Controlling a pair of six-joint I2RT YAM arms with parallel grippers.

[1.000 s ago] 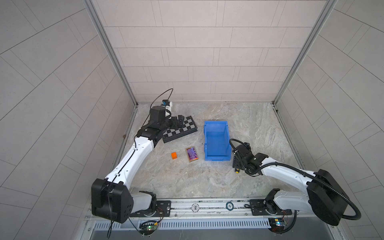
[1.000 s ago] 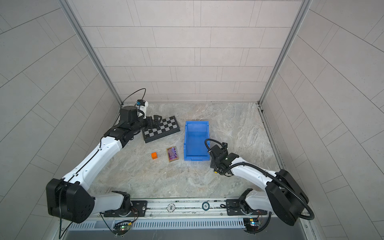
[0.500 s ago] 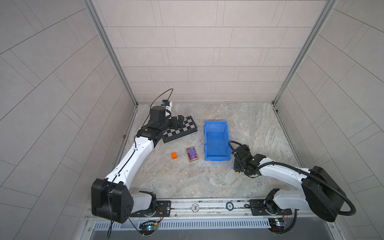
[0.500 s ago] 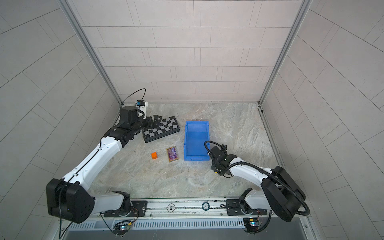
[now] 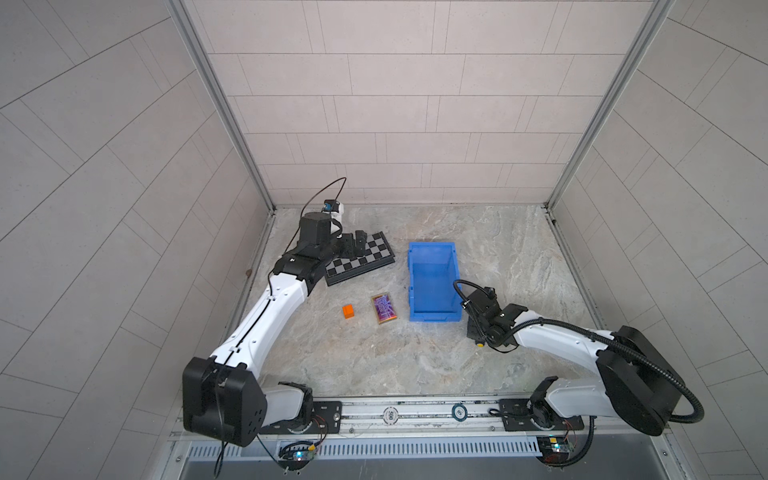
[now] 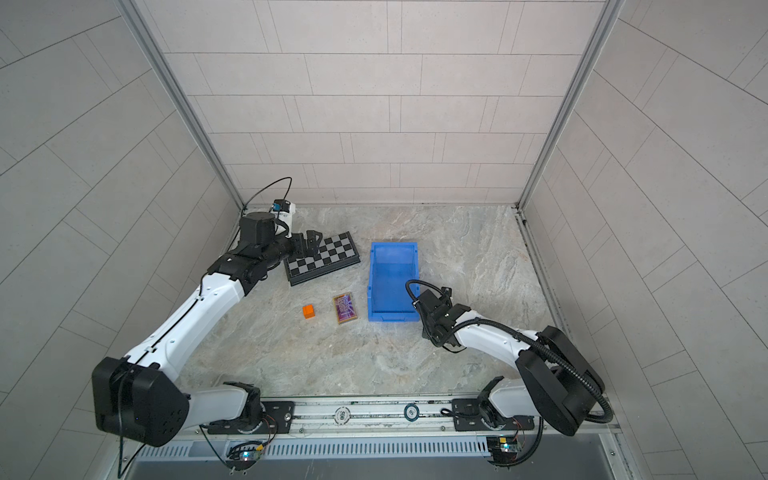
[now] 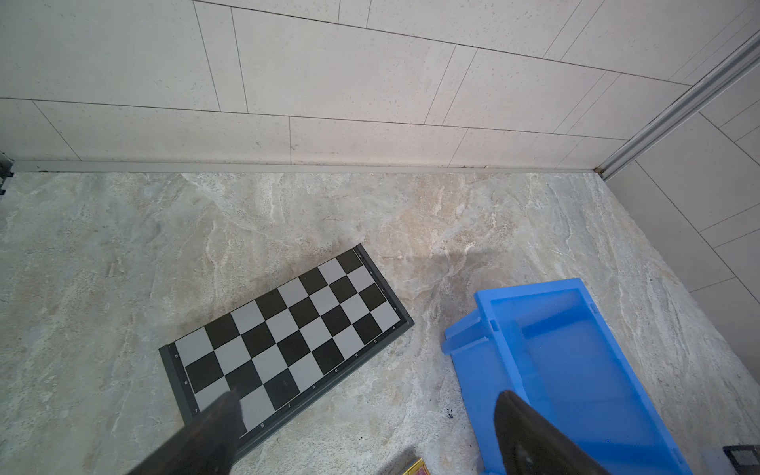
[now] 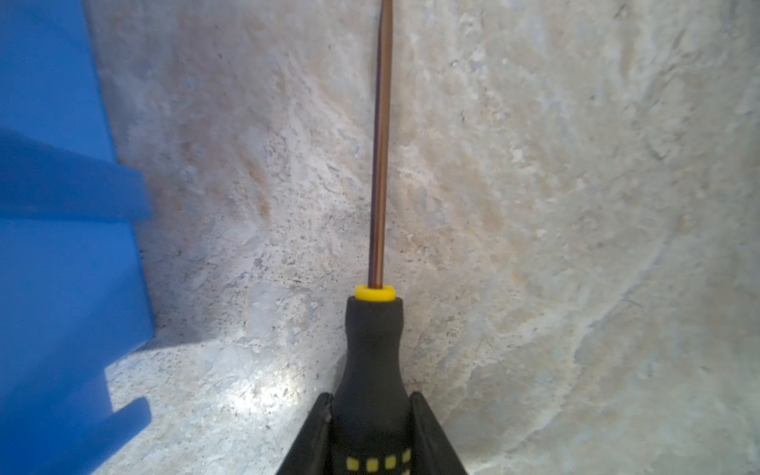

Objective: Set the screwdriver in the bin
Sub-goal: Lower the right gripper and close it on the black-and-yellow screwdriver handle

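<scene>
Right claw (image 8: pixel 370 397) clenched on the black handle of the screwdriver (image 8: pixel 372 341), one finger either side. Points the shaft straight ahead, low over bare tabletop (image 8: pixel 575 205), alongside the right wall of the bin (image 8: pixel 61 246) but apart from it. Sits just off the bin's near right corner, mostly hidden under the wrist in both top views. Lifted or resting: cannot tell. Bin around the tabletop's middle. Left claw (image 7: pixel 366 397) released, jaws wide, hovering over the left end of the checkerboard (image 5: pixel 365 262), toward the far left corner. Orange cube (image 5: pixel 348 311) and card pack (image 5: pixel 384 308) left of the bin, nearer the near edge than the board.
</scene>
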